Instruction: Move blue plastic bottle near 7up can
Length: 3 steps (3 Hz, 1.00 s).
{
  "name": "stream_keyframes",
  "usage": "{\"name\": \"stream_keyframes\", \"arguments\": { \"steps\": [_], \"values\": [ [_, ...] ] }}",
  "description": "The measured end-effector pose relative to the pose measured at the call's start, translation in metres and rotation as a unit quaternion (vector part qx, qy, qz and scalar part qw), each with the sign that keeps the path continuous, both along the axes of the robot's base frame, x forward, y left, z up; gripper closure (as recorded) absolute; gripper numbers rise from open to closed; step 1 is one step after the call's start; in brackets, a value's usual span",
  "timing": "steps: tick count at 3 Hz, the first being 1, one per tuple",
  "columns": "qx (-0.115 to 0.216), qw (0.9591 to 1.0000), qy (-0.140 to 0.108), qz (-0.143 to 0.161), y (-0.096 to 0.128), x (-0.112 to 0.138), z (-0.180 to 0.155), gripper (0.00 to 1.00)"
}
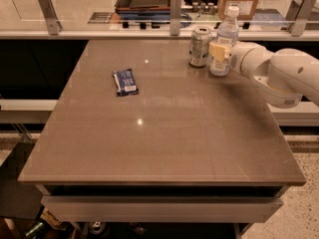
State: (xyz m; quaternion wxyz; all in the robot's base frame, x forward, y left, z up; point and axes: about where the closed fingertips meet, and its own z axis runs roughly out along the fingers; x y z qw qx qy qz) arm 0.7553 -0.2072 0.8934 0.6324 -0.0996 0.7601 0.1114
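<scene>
The blue plastic bottle [227, 30], clear with a white cap, stands upright at the far right of the table. The 7up can [200, 46], silver and green, stands just left of it with a small gap between them. My gripper [220, 52] reaches in from the right and is opening around the bottle's lower body. One yellowish finger [216, 51] shows in front of the bottle, and the other is hidden behind it. The white arm [279, 73] stretches off to the right edge.
A flat dark-blue snack packet [125, 81] lies left of centre on the brown table [159, 133]. A glass rail with metal posts [175, 6] runs along the far edge. Boxes and trays sit behind it.
</scene>
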Motion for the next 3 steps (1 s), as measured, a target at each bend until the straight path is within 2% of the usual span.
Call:
{"name": "stream_keyframes", "arguments": {
  "steps": [1, 2, 3],
  "values": [
    [0.0, 1.0, 0.0, 0.001, 0.0022, 0.0004, 0.0003, 0.13],
    [0.0, 1.0, 0.0, 0.003, 0.0042, 0.0007, 0.0006, 0.0],
    [0.0, 1.0, 0.0, 0.003, 0.0043, 0.0007, 0.0006, 0.0]
  ]
}}
